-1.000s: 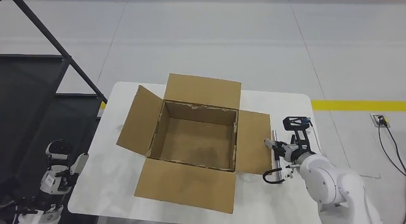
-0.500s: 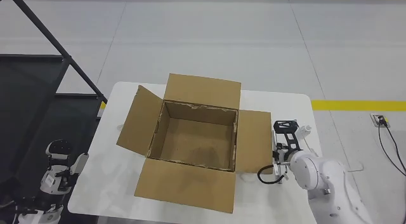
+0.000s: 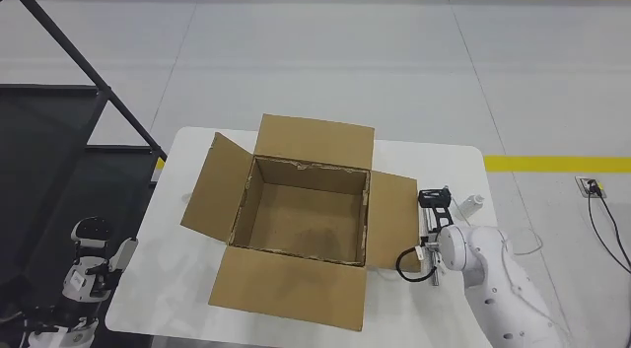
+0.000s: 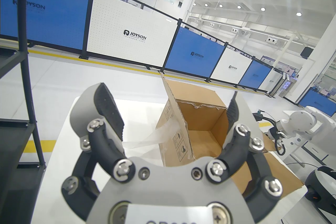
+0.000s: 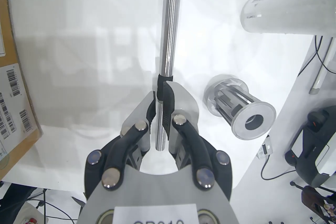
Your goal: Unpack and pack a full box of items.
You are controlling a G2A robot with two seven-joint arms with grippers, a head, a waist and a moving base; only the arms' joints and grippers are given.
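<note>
An open cardboard box (image 3: 301, 215) stands in the middle of the white table (image 3: 197, 279), flaps spread and its inside bare. My right gripper (image 5: 160, 93) is part open around the near end of a shiny metal rod (image 5: 171, 25) that points away over the tabletop. In the top view this right gripper (image 3: 431, 200) sits just beside the box's right flap (image 3: 392, 220). My left gripper (image 4: 170, 104) is open and holds nothing. It hangs off the table's left side (image 3: 96, 249), facing the box (image 4: 194, 125).
A flanged metal spool (image 5: 239, 109) lies on the table just beside the rod. A white tube-shaped bottle (image 5: 283, 12) lies farther out near the table's right edge (image 3: 473, 202). A black frame (image 3: 59, 42) stands to the left of the table.
My right gripper has shifted leftward, closer to the box's right flap. The left arm and the box have stayed still.
</note>
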